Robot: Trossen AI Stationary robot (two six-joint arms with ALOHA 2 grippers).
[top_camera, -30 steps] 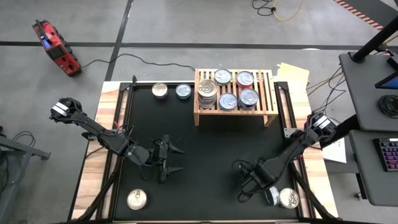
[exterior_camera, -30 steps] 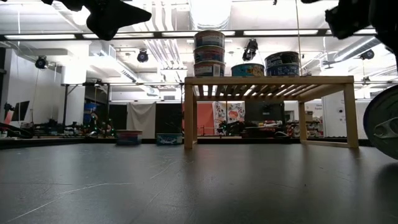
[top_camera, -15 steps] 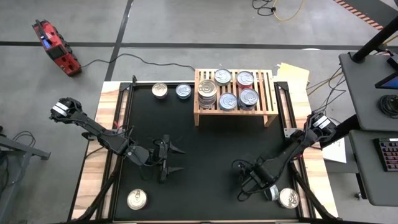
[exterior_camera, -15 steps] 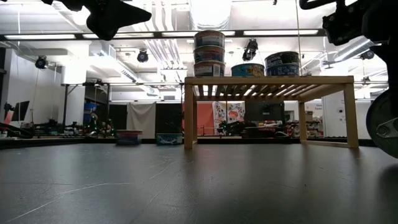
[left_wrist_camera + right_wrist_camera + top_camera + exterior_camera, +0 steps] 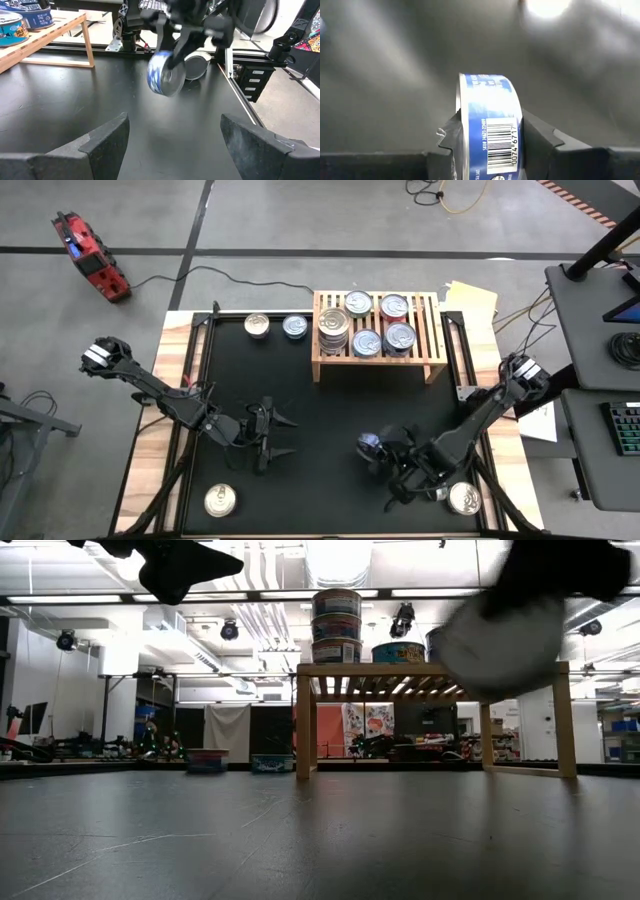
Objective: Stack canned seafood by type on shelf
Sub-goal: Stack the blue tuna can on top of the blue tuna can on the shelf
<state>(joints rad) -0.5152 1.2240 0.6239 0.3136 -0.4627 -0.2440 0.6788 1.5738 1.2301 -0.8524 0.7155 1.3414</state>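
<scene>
My right gripper [image 5: 374, 448] is shut on a blue-labelled tin [image 5: 488, 120] above the black mat, right of centre; the left wrist view shows that tin [image 5: 165, 80] in the air. My left gripper [image 5: 290, 437] waits open over the mat's left half. The light-wood shelf [image 5: 430, 330] at the far edge carries a stack of tins [image 5: 333, 327] and several single ones. Loose tins rest flat on the mat: one near right [image 5: 462, 498], one near left [image 5: 221, 500], two far left [image 5: 257, 325]. My right gripper pinches the blue tin between its two fingers [image 5: 536, 134], one on each flat face, so the label band [image 5: 496, 137] with the barcode faces the wrist camera. The tin stands on edge in the hold, lifted clear of the mat [image 5: 500, 640].
The black mat [image 5: 330, 410] covers most of the wooden table. Metal rails run along its left and right sides. Papers lie on the table's far right corner [image 5: 470, 298]. The mat's middle, between the shelf and both grippers, holds no tins.
My right gripper has closed on one of the two tins at the near right corner, raised it off the mat and carried it toward the table's left and a little toward the far edge. The tin has stayed on edge. Its neighbour stayed put.
</scene>
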